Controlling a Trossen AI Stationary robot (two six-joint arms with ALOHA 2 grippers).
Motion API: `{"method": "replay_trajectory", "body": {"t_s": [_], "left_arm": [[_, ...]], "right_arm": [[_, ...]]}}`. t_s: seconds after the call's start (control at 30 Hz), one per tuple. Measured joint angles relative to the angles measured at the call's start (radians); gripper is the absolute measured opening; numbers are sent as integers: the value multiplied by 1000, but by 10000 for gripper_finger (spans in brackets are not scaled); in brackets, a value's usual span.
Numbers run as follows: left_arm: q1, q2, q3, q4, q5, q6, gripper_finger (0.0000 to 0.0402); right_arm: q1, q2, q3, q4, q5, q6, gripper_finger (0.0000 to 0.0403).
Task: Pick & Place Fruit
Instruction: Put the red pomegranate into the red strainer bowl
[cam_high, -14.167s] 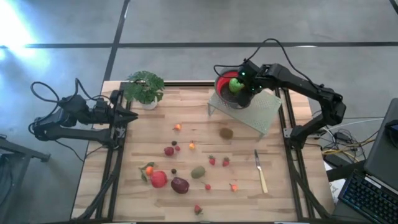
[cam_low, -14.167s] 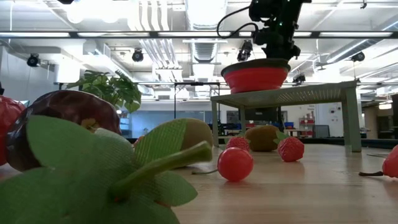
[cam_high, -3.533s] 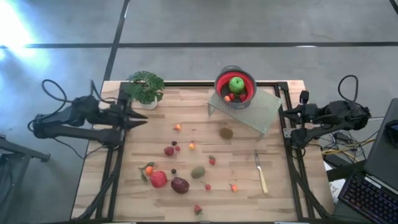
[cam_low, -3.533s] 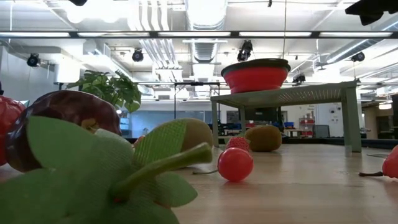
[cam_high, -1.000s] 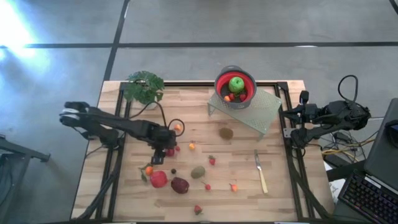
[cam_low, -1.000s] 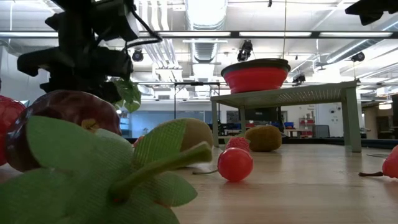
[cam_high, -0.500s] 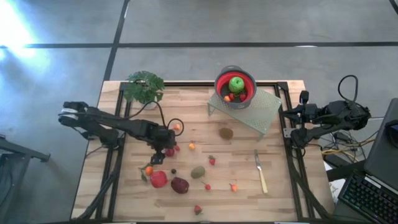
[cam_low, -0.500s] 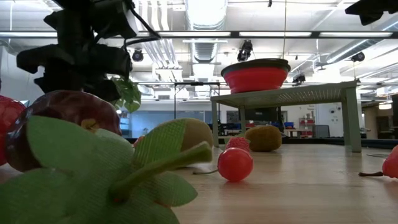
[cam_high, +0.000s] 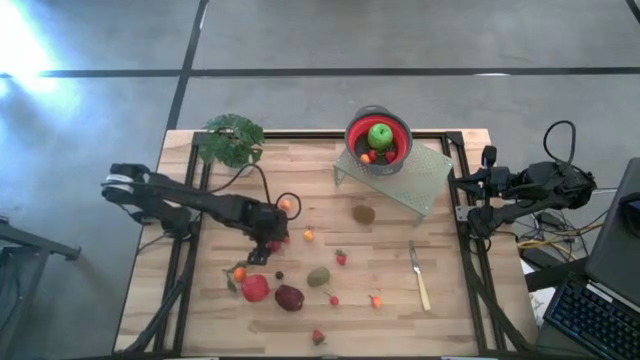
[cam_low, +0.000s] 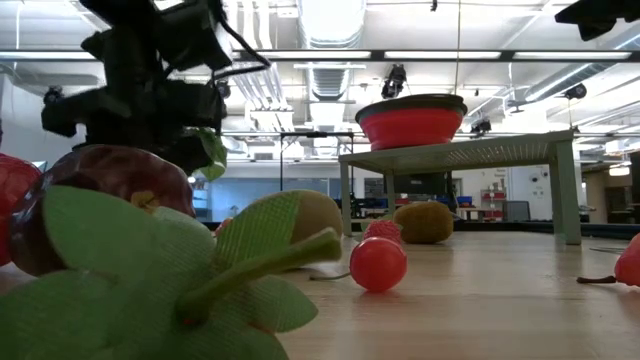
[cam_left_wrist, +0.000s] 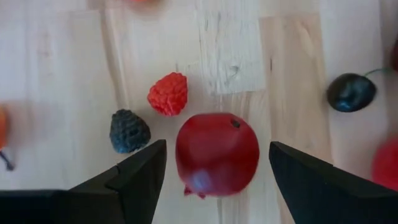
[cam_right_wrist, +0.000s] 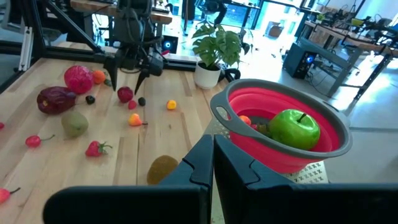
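Observation:
My left gripper (cam_high: 270, 243) points down over a small dark-red round fruit (cam_left_wrist: 217, 154) that rests on the wooden table left of centre. It is open, with one finger on either side of the fruit and a gap showing at each. A red berry (cam_left_wrist: 168, 93) and a dark berry (cam_left_wrist: 129, 130) lie just beyond it. My right gripper (cam_right_wrist: 211, 163) is shut and waits over the table's right edge. A green apple (cam_high: 380, 135) and small fruit sit in the red bowl (cam_high: 360, 125) on the grey stand (cam_high: 425, 185).
A red apple (cam_high: 255, 288), a maroon plum (cam_high: 289, 297), two kiwis (cam_high: 318, 276) (cam_high: 364, 213) and small strawberries and orange pieces lie scattered on the table. A potted plant (cam_high: 232, 140) stands at the far left, and a knife (cam_high: 419, 275) lies toward the right.
My left gripper has shifted a little toward the table's right edge and tipped further down. It now stands over the small dark-red fruit, which showed beside it a second ago. The fruit has not moved.

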Motion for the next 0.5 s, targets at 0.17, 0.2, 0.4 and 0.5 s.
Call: {"method": "replay_trajectory", "body": {"t_s": [0.17,0.2,0.4,0.5], "left_arm": [[0,57,0,11,1,14,289],[0,66,0,11,1,14,289],[0,92,0,13,0,9,287],[0,92,0,14,-1,8,275]], "right_arm": [[0,0,0,0,0,0,8],[0,0,0,0,0,0,8],[0,0,0,0,0,0,8],[0,0,0,0,0,0,8]]}}
